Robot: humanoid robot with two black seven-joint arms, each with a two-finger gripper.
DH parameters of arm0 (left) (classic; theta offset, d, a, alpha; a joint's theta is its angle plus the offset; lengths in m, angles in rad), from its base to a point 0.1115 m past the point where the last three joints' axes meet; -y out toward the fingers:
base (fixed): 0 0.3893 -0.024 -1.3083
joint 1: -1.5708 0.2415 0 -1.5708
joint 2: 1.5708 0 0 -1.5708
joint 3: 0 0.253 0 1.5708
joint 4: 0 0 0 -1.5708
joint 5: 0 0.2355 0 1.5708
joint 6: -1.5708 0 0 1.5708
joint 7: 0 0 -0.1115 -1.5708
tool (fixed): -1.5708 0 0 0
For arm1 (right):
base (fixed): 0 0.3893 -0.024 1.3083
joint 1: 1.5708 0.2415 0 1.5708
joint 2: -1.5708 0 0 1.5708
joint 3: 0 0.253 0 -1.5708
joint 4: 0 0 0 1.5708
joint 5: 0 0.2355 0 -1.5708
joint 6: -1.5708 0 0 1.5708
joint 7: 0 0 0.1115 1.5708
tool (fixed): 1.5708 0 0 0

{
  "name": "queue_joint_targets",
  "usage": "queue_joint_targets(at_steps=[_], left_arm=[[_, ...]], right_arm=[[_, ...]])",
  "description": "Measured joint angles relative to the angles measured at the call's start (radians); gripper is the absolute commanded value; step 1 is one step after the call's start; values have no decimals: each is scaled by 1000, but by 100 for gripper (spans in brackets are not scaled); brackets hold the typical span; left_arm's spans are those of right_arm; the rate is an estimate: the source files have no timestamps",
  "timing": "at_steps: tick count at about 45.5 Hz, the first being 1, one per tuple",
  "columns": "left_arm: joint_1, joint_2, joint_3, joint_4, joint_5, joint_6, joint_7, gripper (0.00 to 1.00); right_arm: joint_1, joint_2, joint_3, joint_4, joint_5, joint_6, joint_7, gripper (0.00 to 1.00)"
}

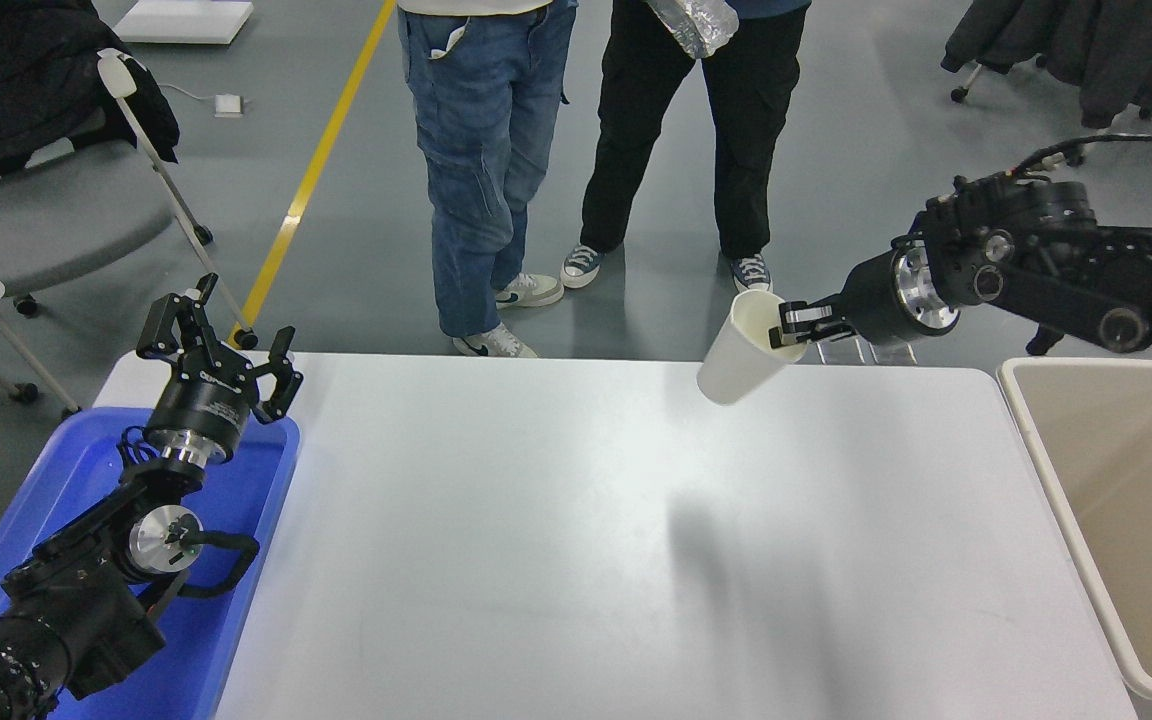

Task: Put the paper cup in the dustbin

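The white paper cup (739,352) hangs tilted in the air above the table's far edge, its cream mouth facing up and right. My right gripper (794,325) is shut on the cup's rim, one finger inside the mouth. The right arm comes in from the right edge, well above the table. The beige dustbin (1041,440) stands at the table's right end, to the right of and below the cup, and looks empty. My left gripper (218,330) is open and parked at the lower left over the blue tray.
A bright blue tray (266,500) lies at the table's left end under the left arm. Two people stand at the far side; one holds a crumpled silvery bag (696,22). The white table (576,560) lies below the cup.
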Motion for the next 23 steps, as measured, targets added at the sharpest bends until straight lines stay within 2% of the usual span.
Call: queue_joint_targets(at_steps=[11,23], left_arm=[[0,0,0,0,0,0,0,100],[0,0,0,0,0,0,0,100]], right_arm=[[77,-83,-19,41,1,30,-4,0],[43,-224,-23,43,-7,38,1,0]])
